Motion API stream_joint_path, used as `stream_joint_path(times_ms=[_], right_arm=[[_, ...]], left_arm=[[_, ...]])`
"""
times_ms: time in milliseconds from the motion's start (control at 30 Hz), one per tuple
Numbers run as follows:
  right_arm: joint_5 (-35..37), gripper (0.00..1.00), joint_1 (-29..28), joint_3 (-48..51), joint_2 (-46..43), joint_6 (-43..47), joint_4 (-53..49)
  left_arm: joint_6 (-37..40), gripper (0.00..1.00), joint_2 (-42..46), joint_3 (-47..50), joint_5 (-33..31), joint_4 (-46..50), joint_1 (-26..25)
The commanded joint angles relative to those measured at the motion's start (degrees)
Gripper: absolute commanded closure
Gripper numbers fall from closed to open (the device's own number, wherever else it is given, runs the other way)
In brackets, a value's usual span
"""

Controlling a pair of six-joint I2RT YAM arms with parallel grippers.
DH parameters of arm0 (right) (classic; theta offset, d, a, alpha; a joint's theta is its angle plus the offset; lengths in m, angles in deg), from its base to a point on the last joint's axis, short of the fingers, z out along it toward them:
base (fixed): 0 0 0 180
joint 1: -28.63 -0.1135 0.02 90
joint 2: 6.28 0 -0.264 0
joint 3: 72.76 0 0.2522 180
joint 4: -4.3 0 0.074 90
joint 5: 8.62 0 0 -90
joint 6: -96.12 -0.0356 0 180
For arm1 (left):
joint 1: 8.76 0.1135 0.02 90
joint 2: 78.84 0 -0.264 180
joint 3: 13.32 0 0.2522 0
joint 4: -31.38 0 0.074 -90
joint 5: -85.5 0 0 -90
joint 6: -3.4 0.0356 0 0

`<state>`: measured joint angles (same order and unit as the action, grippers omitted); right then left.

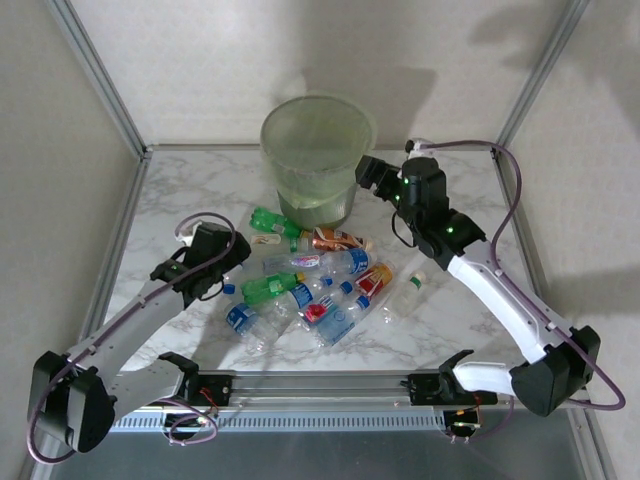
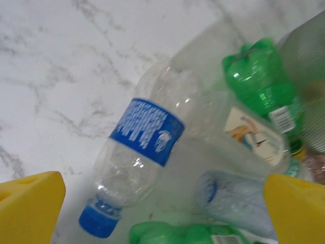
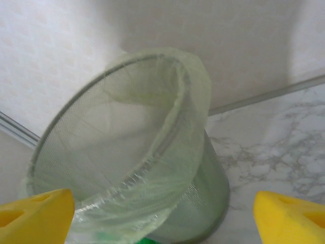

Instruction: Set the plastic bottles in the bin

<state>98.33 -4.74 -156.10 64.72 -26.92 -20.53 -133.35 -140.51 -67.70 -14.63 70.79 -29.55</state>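
Observation:
Several plastic bottles (image 1: 305, 285) lie in a heap on the marble table in front of the bin (image 1: 316, 155), a pale-green translucent bucket at the back centre. My left gripper (image 1: 232, 282) is open at the heap's left edge. Between its yellow fingers (image 2: 30, 203) lies a clear bottle with a blue label and blue cap (image 2: 137, 157), with a green bottle (image 2: 261, 84) and a pale blue one (image 2: 238, 198) beside it. My right gripper (image 1: 368, 175) is open and empty, raised just right of the bin's rim (image 3: 152, 157), its yellow fingertips (image 3: 289, 216) framing the bin.
A lone clear bottle with a green cap (image 1: 405, 292) lies right of the heap. Walls and aluminium frame posts (image 1: 100, 75) enclose the table on three sides. Bare marble (image 1: 180, 190) lies left of the bin and at the right (image 1: 470, 190).

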Motion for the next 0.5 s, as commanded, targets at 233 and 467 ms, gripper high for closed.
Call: stream_joint_path(times_ms=[233, 467], right_arm=[[-0.2, 0.09, 0.1, 4.1, -2.2, -2.4, 1.6], [-0.7, 0.09, 0.1, 5.6, -2.6, -3.1, 1.4]], left_arm=[[2.3, 0.0, -6.5, 3.5, 4.2, -3.2, 2.8], [3.5, 0.01, -10.3, 2.9, 5.1, -5.0, 3.0]])
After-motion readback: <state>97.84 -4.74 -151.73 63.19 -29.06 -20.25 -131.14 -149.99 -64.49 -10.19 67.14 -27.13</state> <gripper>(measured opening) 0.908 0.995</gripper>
